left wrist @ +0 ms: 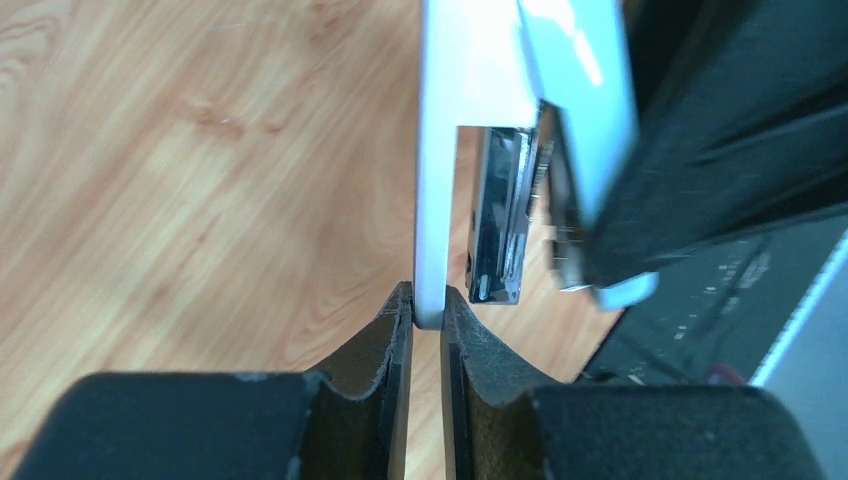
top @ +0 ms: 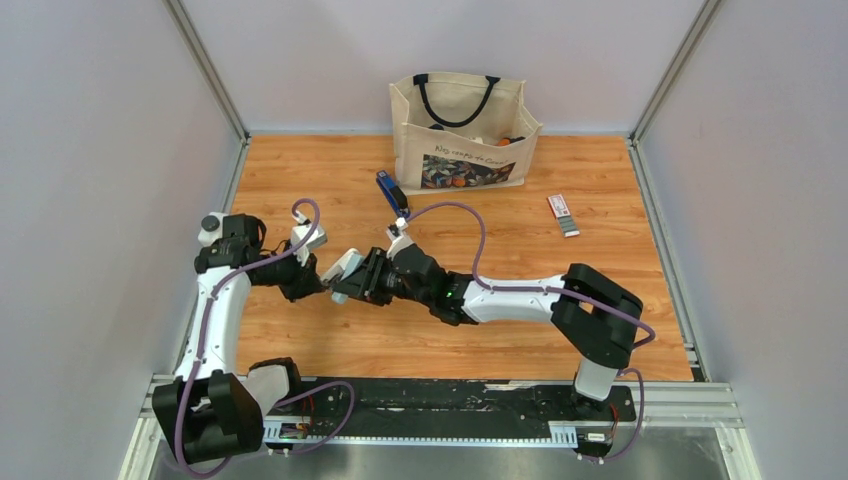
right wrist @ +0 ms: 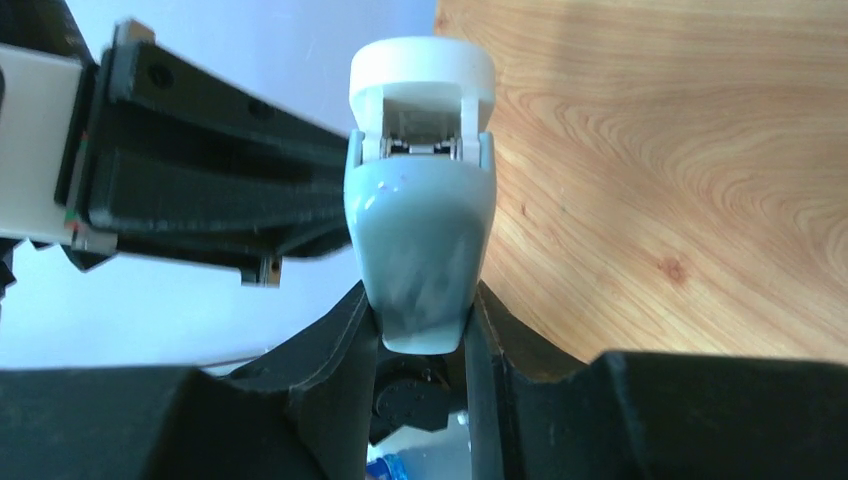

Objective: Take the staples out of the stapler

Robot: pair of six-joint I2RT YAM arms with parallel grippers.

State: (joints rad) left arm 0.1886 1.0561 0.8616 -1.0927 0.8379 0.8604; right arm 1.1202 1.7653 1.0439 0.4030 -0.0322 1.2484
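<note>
The left end effector (left wrist: 427,306) is pinched shut on the thin edge of a pale grey-white stapler (right wrist: 420,240) and the right end effector (right wrist: 424,335) is clamped on its rounded end, while a blue item (top: 392,192) lies untouched on the tabletop (top: 520,340) beside a tote bag (top: 460,140), with staple strips off to the right, and unloading seems under way.

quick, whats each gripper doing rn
left gripper: closed on the thin white edge of the pale stapler
right gripper: closed on the grey body of the same stapler
</note>
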